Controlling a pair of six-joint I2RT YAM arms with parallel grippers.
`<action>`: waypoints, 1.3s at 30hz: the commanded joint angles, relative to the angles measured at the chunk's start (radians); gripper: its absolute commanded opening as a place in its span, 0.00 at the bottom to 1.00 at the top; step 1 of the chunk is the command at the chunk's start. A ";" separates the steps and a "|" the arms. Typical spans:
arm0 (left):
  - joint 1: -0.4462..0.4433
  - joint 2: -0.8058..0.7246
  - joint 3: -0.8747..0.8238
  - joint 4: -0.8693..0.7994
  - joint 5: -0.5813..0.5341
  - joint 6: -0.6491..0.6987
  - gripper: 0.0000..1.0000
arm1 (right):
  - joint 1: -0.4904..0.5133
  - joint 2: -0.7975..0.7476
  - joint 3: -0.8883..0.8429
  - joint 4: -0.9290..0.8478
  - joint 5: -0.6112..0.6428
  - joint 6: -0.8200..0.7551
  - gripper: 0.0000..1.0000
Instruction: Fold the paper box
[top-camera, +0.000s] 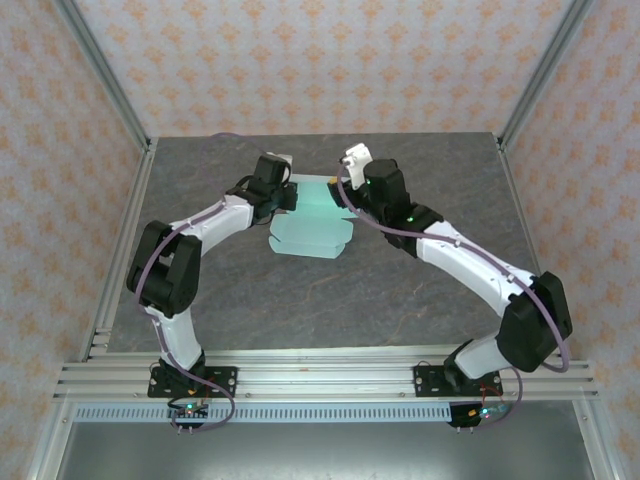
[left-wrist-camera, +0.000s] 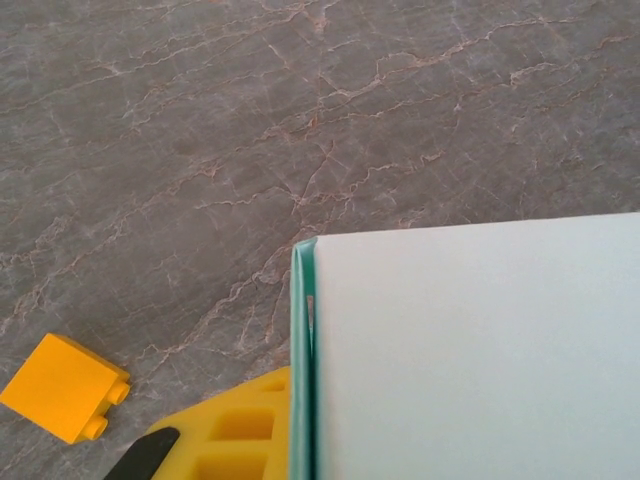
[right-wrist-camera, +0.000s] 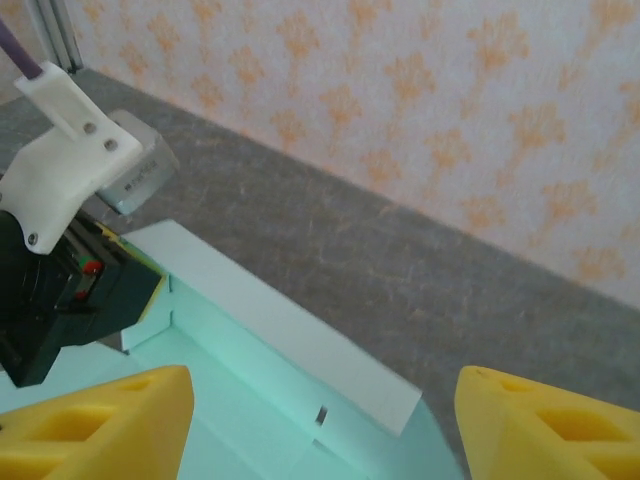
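Left hand (top-camera: 287, 197) at raised flap (right-wrist-camera: 290, 345) of paper box (top-camera: 312, 228), grip we cannot tell; right hand (right-wrist-camera: 322, 415) released above box. We suggest pressing flap squarely along crease.

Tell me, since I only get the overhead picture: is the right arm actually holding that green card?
Observer: No. Its wrist camera shows the right end effector open, with its fingers spread wide above the paper box.
Operator: And the left one?
Observer: The left end effector is closed in on the card, with one yellow finger pressed against the box's folded edge.
Operator: Anything else down there?
Observer: A small orange block lies on the table beside that finger, not touching the card.
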 joint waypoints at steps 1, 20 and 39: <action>-0.008 -0.040 -0.024 0.003 -0.017 -0.022 0.00 | -0.011 0.044 0.087 -0.293 -0.027 0.227 0.70; -0.008 -0.065 -0.051 0.034 -0.003 -0.024 0.00 | -0.043 0.326 0.444 -0.599 -0.074 0.377 0.68; -0.009 -0.068 -0.052 0.043 0.011 -0.025 0.00 | -0.060 0.393 0.454 -0.580 -0.251 0.420 0.58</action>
